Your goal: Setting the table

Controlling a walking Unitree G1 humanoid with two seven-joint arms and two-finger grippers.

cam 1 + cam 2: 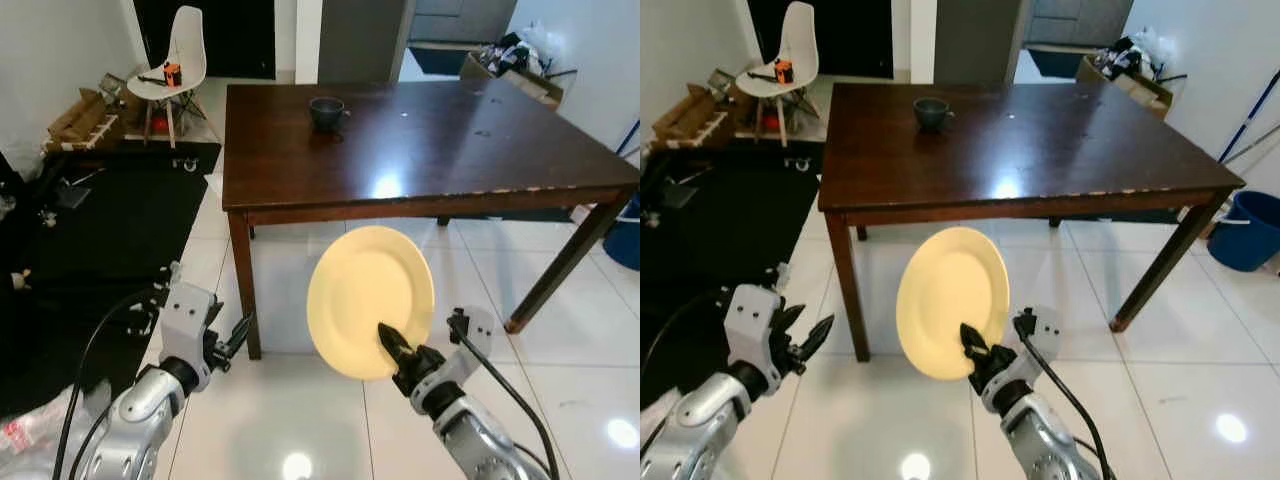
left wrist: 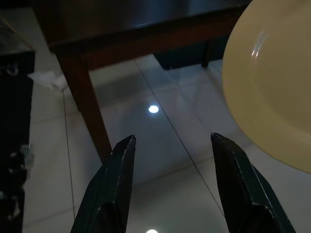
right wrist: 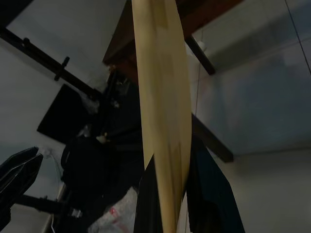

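Left eye view: right pincer point(image 1: 388, 340) clamped on yellow plate point(image 1: 368, 298) rim, seemingly upright; left pincer point(image 1: 240, 331) apart.

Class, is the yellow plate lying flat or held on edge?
On edge: the right end effector pinches the yellow plate at its lower rim, face toward the camera.

Ahead of me I see a dark brown rectangular wooden desk point(image 1: 420, 150) standing on a glossy white tiled floor point(image 1: 300, 400). A dark round ceramic mug point(image 1: 326, 111) sits on the desk near its far edge.
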